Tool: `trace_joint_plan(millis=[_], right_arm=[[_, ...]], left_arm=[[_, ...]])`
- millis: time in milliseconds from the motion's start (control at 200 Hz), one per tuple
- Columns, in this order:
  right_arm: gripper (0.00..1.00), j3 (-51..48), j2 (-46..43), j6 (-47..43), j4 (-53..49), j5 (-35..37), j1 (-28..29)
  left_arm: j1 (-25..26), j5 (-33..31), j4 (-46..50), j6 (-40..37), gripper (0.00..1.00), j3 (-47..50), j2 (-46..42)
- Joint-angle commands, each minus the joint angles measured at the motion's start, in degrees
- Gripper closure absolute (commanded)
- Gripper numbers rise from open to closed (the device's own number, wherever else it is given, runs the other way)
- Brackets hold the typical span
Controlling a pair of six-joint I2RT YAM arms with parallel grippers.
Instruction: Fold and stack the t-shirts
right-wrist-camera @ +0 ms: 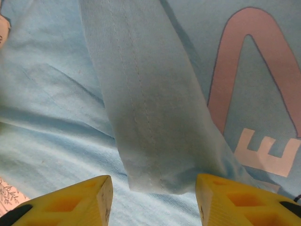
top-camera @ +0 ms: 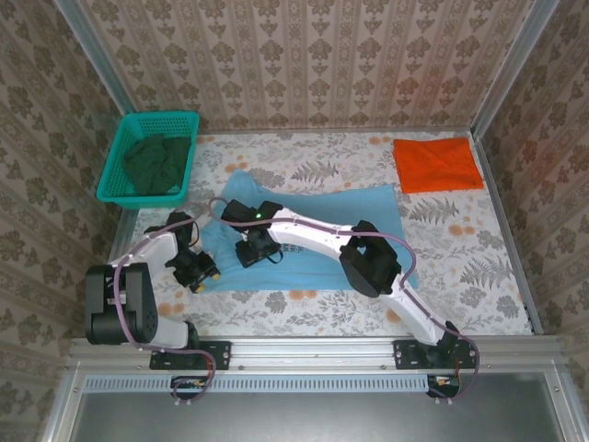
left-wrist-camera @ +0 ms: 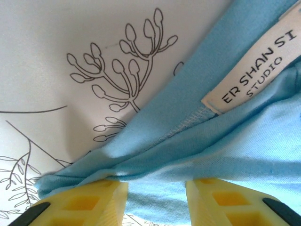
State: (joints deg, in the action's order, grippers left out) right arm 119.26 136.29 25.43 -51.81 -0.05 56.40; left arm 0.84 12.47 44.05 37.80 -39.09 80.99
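Standing half open at the blue t-shirt (top-camera: 368,207), the left gripper (top-camera: 204,273) and right gripper (top-camera: 248,253) are gripping nothing. The orange t-shirt (top-camera: 438,164) is lying folded, while blue folding and stacking are waiting.

Right gripper (right-wrist-camera: 153,181) low over the light-blue t-shirt (right-wrist-camera: 51,122), yellow fingers (right-wrist-camera: 70,202) spread wide. Straight ahead, between the tips, the rounded end of a stitched, folded strip (right-wrist-camera: 146,122) of the same cloth. Ahead to the right, part of a large dusky-pink letter like an upside-down V and a white letter E (right-wrist-camera: 268,150). Beside the fingertip on the left, a sliver of leaf-printed table cover (right-wrist-camera: 7,193).
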Motion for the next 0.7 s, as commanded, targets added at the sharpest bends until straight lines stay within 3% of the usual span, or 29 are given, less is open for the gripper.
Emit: trace_joint_plan(millis=[0, 360, 695], right_arm=[[0.49, 3.6, 2.5, -1.9, -6.0, 4.8, 0.9], [0.55, 10.6, 8.5, -2.7, -10.7, 8.8, 1.4], [0.7, 12.4, 8.9, -1.7, -11.8, 6.4, 0.5]], left_arm=[[-0.6, -1.0, -1.8, 1.0, 0.6, 2.7, 1.4], [-1.0, -1.6, -1.9, 1.4, 0.6, 3.1, 1.3], [-1.1, -2.3, -1.6, 1.5, 0.6, 3.3, 1.3]])
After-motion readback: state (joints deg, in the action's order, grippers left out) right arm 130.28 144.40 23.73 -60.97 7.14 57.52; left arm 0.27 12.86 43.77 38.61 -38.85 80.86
